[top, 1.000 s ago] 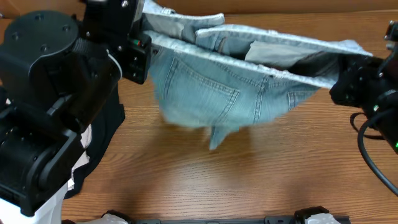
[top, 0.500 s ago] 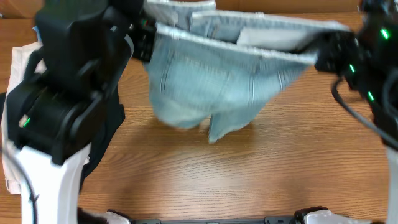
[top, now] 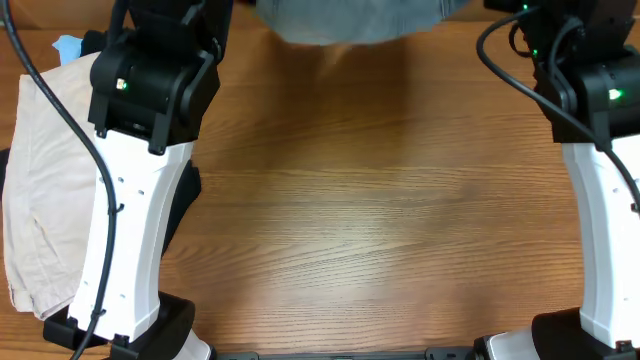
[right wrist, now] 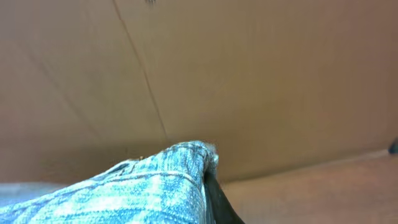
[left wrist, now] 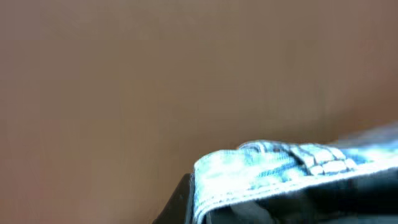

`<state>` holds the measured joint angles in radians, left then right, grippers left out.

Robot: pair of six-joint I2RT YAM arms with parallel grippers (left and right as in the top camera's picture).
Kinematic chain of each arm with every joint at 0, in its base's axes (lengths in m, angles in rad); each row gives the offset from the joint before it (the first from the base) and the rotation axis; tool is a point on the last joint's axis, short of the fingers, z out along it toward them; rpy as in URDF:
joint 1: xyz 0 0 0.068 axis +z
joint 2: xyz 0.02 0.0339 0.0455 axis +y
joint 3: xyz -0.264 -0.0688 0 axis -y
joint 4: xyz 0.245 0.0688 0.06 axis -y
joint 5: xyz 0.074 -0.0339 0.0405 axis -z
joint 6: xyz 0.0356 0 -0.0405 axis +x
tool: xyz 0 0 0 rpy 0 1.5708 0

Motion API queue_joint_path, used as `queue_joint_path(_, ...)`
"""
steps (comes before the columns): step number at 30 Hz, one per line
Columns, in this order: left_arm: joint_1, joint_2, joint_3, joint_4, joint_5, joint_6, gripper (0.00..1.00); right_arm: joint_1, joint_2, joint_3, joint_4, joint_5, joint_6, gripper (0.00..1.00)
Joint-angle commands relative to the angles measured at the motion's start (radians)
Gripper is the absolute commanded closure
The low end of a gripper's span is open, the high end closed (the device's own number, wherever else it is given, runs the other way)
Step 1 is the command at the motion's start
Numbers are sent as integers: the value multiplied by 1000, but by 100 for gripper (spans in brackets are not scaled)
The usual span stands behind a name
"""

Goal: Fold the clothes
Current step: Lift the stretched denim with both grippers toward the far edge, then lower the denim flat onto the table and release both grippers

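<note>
Your denim shorts (top: 350,18) hang over the far edge of the tabletop (top: 380,220), long axis running left to right; left gripper (left wrist: 273,196) and right gripper (right wrist: 208,186) each pinch one end, probably the waistband, equally near

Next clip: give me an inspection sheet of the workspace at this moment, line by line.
Surface: wooden table, middle bare.
Job's things: denim shorts at the far edge between the arms, blurred.
Clutter: beige shorts at left; black garment beside the left arm.
End effectors: left end effector and right end effector both shut on the denim shorts.
Cables: black cables looping along both arms.
Surroundings: plain brown wall behind, seen in the wrist views.
</note>
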<state>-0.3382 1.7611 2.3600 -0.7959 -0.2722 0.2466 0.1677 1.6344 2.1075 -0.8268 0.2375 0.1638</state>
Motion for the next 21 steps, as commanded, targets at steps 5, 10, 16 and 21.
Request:
queue_joint_path(5,64,102,23,-479,-10,-79,96,-77,100,-100,-301,-24,63,95)
queue_joint_path(10,64,306,16,-792,198,-95,96,-80,124,-420,-408,-40,185,90)
queue_joint_path(16,62,476,-39,-894,283,-127,96,-98,124,-681,-444,-222,206,81)
queue_joint_path(21,62,493,-136,-894,324,-138,96,-95,118,-731,-505,-350,172,78)
